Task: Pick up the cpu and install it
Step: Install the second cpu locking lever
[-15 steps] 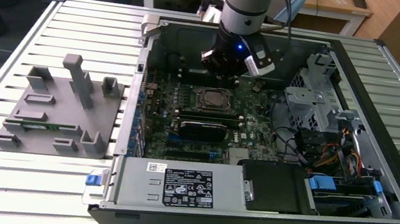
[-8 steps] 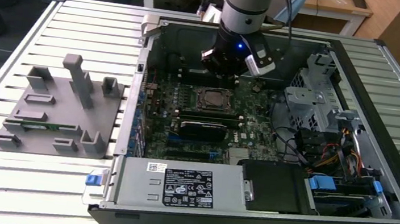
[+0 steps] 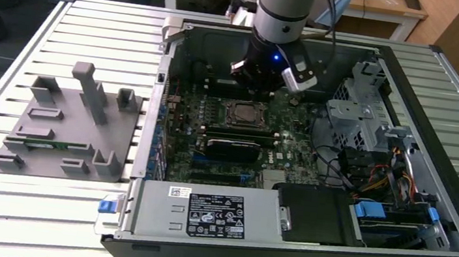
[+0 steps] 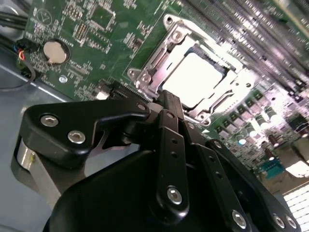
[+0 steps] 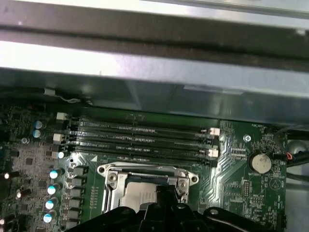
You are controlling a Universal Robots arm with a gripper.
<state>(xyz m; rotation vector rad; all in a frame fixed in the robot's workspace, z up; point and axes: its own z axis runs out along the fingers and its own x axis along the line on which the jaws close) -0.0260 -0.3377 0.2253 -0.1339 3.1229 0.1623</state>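
The cpu lies flat in the metal socket frame on the motherboard inside the open computer case (its silvery top glares in the second wrist view). The gripper hangs just above the socket's edge, its fingers closed together on nothing.

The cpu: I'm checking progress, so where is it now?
The cpu sits in the socket frame on the motherboard, with the tool beside it.
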